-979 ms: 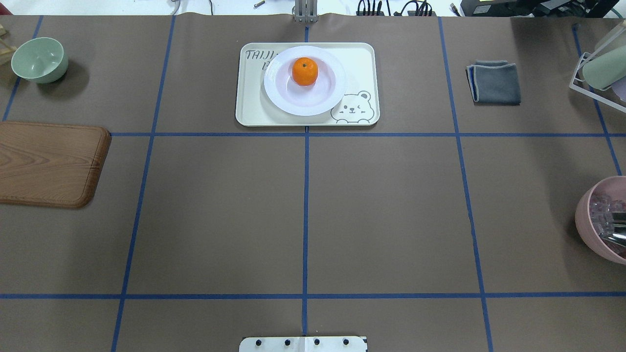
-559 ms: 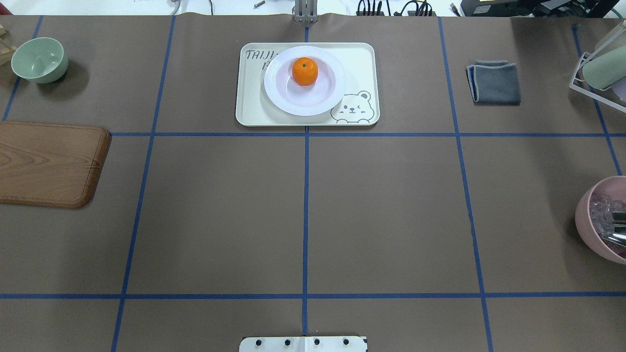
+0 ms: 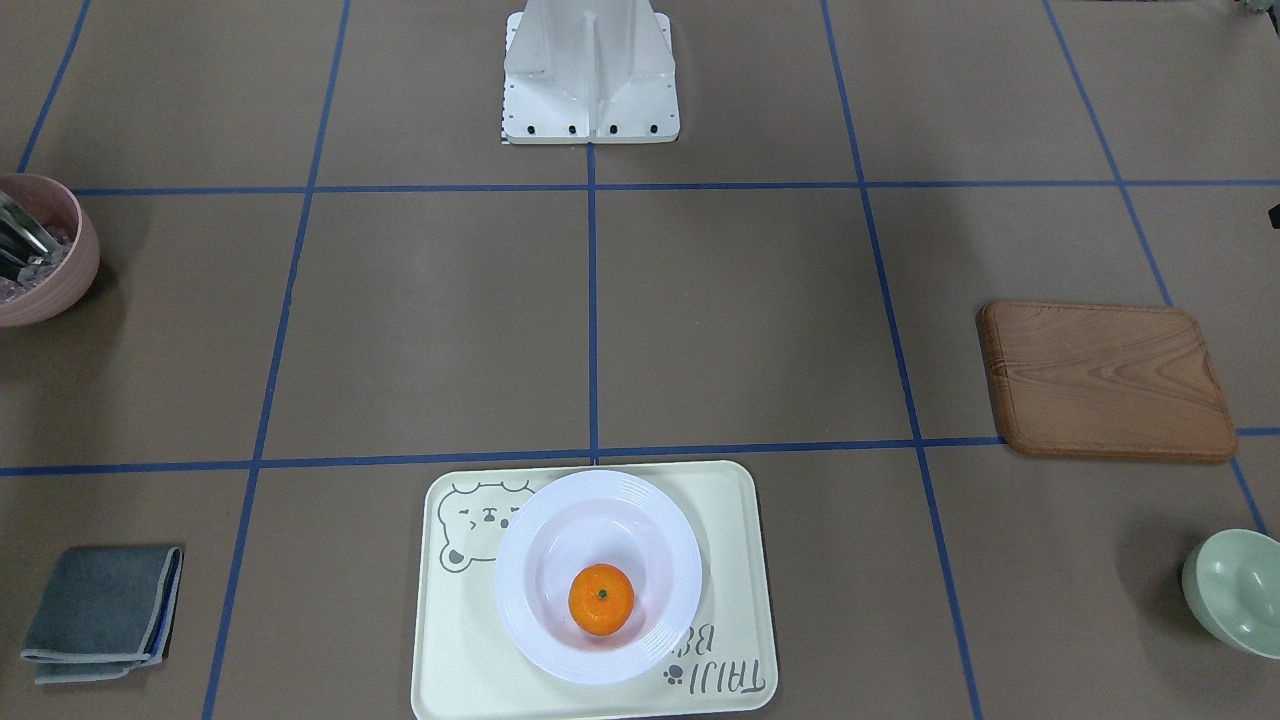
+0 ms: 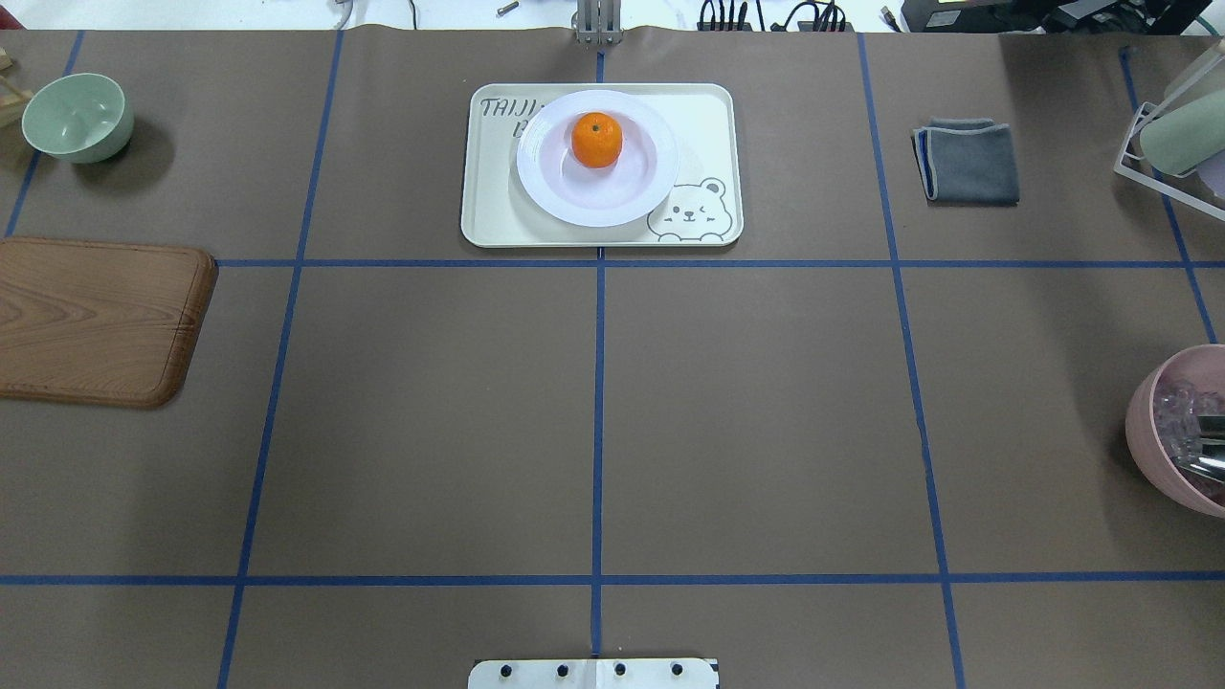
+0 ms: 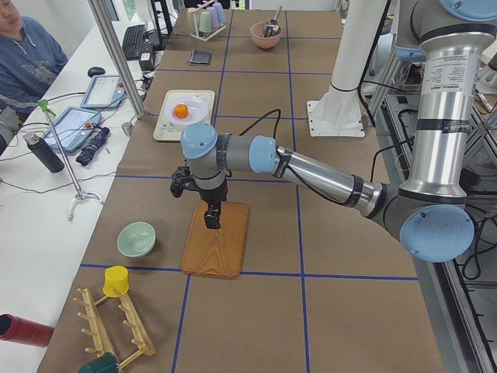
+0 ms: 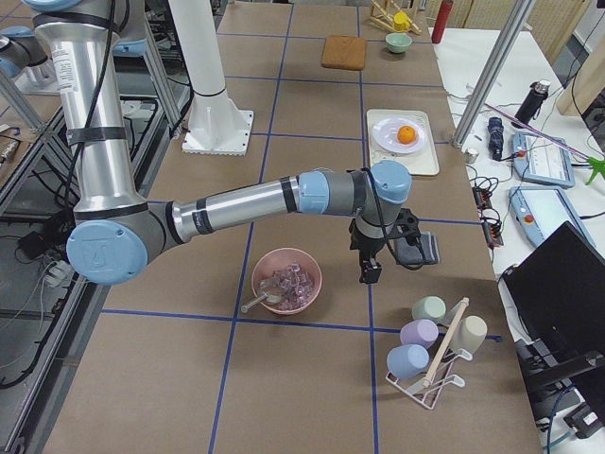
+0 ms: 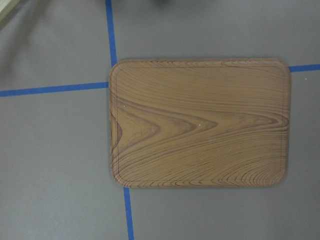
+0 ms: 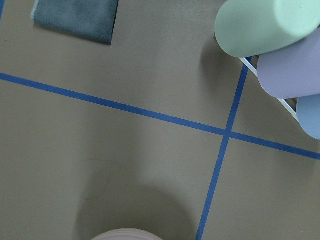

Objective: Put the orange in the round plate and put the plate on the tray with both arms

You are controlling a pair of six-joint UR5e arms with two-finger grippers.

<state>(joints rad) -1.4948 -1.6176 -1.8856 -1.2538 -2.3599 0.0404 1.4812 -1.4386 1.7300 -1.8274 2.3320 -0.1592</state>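
Observation:
The orange (image 4: 596, 140) sits inside the white round plate (image 4: 574, 199). That plate rests on the cream tray (image 4: 488, 215) at the far middle of the table. The front-facing view shows the same: orange (image 3: 601, 599), plate (image 3: 528, 580), tray (image 3: 450, 650). Neither gripper is near them. My left gripper (image 5: 211, 219) shows only in the left side view, hanging over the wooden board (image 5: 217, 245). Only the right side view shows my right gripper (image 6: 369, 274), which hovers beside the pink bowl (image 6: 286, 281). I cannot tell whether either is open or shut.
A pale green bowl (image 4: 77, 117) and the wooden board (image 4: 96, 321) lie at the overhead view's left. A folded grey cloth (image 4: 968, 161), a cup rack (image 4: 1182, 134) and the pink bowl (image 4: 1182, 431) stand at its right. A seated person (image 5: 27, 54) is beside the table.

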